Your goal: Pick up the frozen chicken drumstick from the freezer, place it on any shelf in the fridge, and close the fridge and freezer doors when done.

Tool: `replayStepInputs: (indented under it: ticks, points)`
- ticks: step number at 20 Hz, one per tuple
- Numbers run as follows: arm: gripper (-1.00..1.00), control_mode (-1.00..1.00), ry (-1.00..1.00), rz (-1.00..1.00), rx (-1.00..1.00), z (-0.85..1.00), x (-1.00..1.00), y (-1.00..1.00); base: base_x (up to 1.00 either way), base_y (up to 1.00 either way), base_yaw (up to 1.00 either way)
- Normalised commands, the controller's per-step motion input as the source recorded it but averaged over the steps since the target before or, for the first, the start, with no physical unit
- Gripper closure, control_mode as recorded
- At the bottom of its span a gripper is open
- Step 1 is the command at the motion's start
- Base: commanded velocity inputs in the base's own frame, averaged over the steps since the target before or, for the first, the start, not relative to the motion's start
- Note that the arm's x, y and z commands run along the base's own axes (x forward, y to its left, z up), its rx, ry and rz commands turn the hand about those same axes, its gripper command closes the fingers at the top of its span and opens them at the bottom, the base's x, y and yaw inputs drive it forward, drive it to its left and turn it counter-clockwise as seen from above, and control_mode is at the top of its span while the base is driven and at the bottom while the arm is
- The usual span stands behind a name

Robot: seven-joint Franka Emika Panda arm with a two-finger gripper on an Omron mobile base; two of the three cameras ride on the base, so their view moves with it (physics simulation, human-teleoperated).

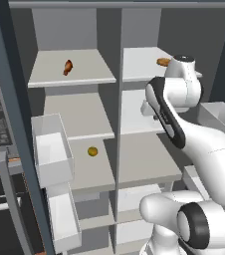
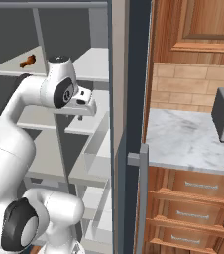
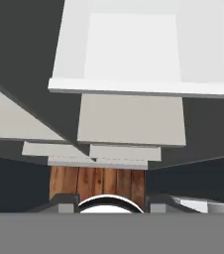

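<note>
Drumstick [image 1: 67, 67] sits untouched on the freezer's [image 1: 72, 74] top shelf, both doors open, so all steps remain; I hold the gripper [image 2: 81, 115] empty in the fridge [image 1: 149, 104], finger state unclear.

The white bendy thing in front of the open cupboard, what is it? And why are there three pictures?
It's a robot arm with a two-finger gripper. Two cameras sit behind it, one on its left and one on its right. The third sits on its hand and looks down past the shelves to the floor. The cupboard is a freezer beside a fridge, doors open. A chicken drumstick lies on the freezer's top shelf, a yellow ball lower down. The hand holds nothing.
</note>
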Motion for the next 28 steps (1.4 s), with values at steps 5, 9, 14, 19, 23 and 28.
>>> replayStepInputs:
  ticks: [5,9,14,19,23,28]
  points:
    - [-1.0,-1.0,-0.14,0.01,-0.07,0.0,-0.68,0.45,0.0,0.0,0.0]
    - [-1.0,-1.0,-0.12,-0.01,-0.27,0.04,0.19,1.0,0.0,0.0,0.0]
    - [-1.0,-1.0,-0.28,-0.01,-0.03,0.53,0.11,0.81,0.0,0.0,0.0]
    - [-1.0,-1.0,-0.3,-0.02,-0.01,0.78,0.32,1.0,0.0,0.0,0.0]
    - [-1.0,-1.0,-0.23,0.15,0.19,0.45,0.31,0.58,0.0,0.0,0.0]
    - [-1.0,-1.0,-0.16,0.17,0.28,0.55,0.63,0.54,0.0,0.0,0.0]
